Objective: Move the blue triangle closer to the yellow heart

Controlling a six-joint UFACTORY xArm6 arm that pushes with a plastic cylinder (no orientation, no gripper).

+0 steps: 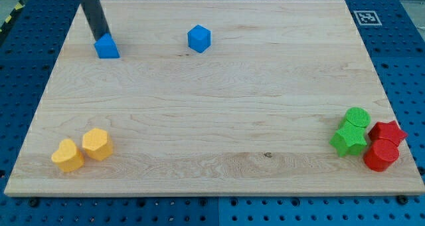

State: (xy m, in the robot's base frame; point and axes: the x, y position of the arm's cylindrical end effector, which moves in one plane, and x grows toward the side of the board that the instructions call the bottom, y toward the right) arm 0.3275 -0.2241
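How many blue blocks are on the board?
2: the blue triangle at the view's top left, touching my tip, and a blue cube to its right. None seem hidden.

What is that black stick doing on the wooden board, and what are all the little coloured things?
The black stick is the end of a robot arm. It has no hand, so it holds nothing; it only pushes blocks by sliding its tip along the board. There is just one picture, taken from above and a bit in front of the board.

Right now my tip is touching the top-left edge of the blue triangle, near the view's top left. A blue cube sits further right. At the bottom left are the yellow heart and a yellow hexagon, side by side. At the bottom right, two green blocks and two red blocks are huddled together.
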